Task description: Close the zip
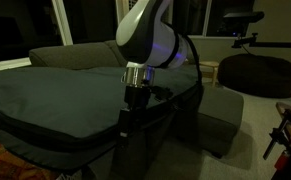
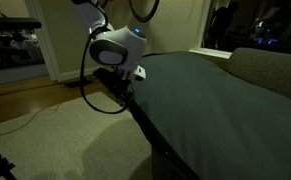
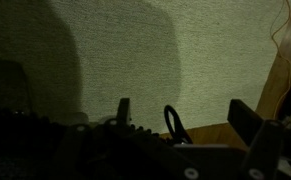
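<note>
- I see a very big, flat, dark case [image 2: 220, 95] lying in front of the grey sofa [image 1: 75, 55]; a round beanbag [image 1: 260, 72] sits well apart from it, by the window
- The zip [image 2: 151, 130] runs as a thin dark line along the side edge of the case; in the wrist view its little teeth [image 3: 135, 131] show along the bottom, above the pale carpet [image 3: 135, 50]
- The robot arm bends down over that edge; its gripper [image 1: 133, 100] hangs right at the side of the case in both exterior views, close to the zip
- In the wrist view the jaws look parted and released; a small dark ring [image 3: 173, 122], which I think is the zip's pull, sits in the gap and is not pinched
- The room is dim, so I cannot tell which part of the zip is shut and which part is open
- I think the job is only at its start; the gripper has found the pull, but the grab is not yet done
- What is left, I guess, is to squeeze the ring and slide it along the edge
</note>
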`<state>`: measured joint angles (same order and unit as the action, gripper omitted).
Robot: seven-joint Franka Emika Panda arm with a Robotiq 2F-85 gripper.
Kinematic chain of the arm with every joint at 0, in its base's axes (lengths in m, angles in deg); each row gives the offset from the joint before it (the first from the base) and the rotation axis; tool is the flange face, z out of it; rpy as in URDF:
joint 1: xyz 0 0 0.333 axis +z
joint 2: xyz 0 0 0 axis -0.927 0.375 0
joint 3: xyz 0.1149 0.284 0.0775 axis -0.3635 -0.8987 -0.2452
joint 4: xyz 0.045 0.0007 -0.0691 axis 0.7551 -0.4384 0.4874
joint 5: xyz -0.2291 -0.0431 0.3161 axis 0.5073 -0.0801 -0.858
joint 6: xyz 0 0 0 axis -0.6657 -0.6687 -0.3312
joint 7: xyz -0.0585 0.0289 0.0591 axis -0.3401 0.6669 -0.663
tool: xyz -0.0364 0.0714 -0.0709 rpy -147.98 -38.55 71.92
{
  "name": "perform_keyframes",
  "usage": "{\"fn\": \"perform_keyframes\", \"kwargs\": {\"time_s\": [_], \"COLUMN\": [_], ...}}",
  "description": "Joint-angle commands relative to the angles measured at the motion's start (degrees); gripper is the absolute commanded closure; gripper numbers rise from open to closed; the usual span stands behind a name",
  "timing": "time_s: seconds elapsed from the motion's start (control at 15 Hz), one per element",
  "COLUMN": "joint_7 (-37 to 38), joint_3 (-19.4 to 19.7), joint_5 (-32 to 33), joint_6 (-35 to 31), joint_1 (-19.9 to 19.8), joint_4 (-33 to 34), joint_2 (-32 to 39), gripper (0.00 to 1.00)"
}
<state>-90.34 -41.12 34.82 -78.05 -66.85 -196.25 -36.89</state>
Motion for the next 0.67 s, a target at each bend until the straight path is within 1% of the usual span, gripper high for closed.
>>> {"fn": "perform_keyframes", "kwargs": {"time_s": [0.0, 0.33, 0.6], "joint_7": [4.5, 7.9, 9.6], "joint_3": [-1.8, -2.6, -2.8], "joint_5": [3.8, 6.5, 7.3], "joint_6": [-1.1, -0.7, -0.4], "joint_1": [-2.1, -3.0, -3.5], "joint_4": [1.6, 2.5, 3.1], "joint_2": [1.3, 2.1, 2.4], "gripper": [0.0, 0.0, 0.0]}}
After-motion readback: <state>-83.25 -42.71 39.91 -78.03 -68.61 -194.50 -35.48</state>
